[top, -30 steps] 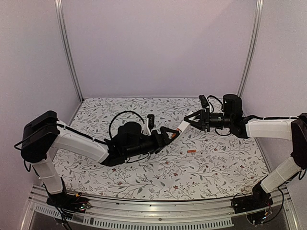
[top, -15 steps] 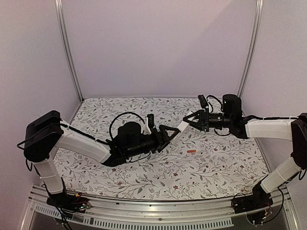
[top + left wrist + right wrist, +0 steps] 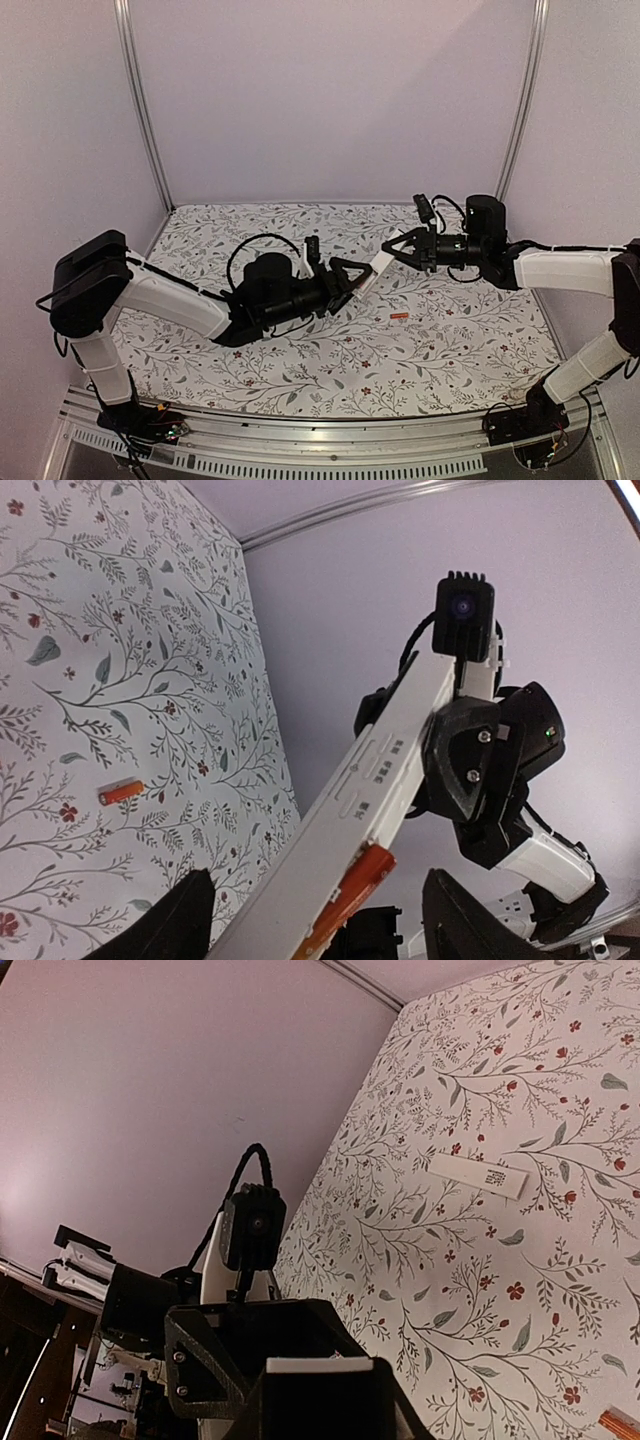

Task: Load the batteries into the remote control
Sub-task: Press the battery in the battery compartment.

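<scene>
Floral-patterned table (image 3: 440, 370). One orange battery (image 3: 400, 316) lies on it just nearside of the right gripper (image 3: 386, 250); a white labelled strip (image 3: 478, 1175) lies ahead of that gripper.

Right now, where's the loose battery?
In the top view, the loose battery lies on the table, right of centre, just nearer than the raised remote control.

Nothing legible shows anywhere. The remote control (image 3: 400, 742) has a few small grey marks on its white face, too tiny to read. A white strip (image 3: 470, 1173) lying on the worktop (image 3: 560, 1110) bears a dark printed patch, equally unreadable.
</scene>
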`<state>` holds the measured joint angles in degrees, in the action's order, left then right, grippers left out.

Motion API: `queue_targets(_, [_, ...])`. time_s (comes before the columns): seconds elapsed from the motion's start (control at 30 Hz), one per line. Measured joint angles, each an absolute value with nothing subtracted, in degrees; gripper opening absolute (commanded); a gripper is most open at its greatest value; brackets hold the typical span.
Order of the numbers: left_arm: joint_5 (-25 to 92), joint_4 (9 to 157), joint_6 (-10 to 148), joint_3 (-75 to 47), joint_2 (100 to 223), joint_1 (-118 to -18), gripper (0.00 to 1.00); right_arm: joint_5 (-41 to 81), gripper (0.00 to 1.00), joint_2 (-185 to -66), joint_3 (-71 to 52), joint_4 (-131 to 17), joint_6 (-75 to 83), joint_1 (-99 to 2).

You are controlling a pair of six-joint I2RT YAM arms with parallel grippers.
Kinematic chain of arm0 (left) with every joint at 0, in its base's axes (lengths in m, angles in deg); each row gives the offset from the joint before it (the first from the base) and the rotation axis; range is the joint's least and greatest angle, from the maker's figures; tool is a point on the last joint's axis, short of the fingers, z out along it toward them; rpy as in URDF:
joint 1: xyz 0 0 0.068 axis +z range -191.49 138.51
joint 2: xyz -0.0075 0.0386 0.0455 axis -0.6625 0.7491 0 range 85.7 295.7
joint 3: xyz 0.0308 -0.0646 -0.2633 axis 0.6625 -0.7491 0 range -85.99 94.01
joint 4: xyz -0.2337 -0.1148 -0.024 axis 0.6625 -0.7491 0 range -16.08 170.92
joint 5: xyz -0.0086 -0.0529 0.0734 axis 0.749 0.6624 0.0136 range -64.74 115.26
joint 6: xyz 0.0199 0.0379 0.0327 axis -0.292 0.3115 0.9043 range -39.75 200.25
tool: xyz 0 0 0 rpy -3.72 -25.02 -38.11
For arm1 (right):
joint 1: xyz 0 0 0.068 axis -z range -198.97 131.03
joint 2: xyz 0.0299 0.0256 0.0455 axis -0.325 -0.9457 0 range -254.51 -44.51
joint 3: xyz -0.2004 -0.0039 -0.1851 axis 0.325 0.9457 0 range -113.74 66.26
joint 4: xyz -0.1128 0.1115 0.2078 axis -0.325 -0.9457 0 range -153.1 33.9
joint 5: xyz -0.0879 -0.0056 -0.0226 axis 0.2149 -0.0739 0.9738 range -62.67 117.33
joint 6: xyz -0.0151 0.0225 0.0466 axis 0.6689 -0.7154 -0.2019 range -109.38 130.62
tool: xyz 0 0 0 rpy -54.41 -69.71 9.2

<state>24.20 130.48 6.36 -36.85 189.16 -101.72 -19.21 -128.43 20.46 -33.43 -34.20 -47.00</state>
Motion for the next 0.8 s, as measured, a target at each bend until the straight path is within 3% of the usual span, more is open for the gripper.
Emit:
queue_targets(0.57, [24.3,129.7,6.3,-35.5,189.4,-101.3,0.72,-18.4,0.00,-127.0,19.8,-35.5,-31.5,-47.5])
queue_targets(0.8, [24.3,128.6,6.3,-35.3,189.4,-101.3,0.66,-18.4,0.00,-127.0,19.5,-36.3,-30.7,-47.7])
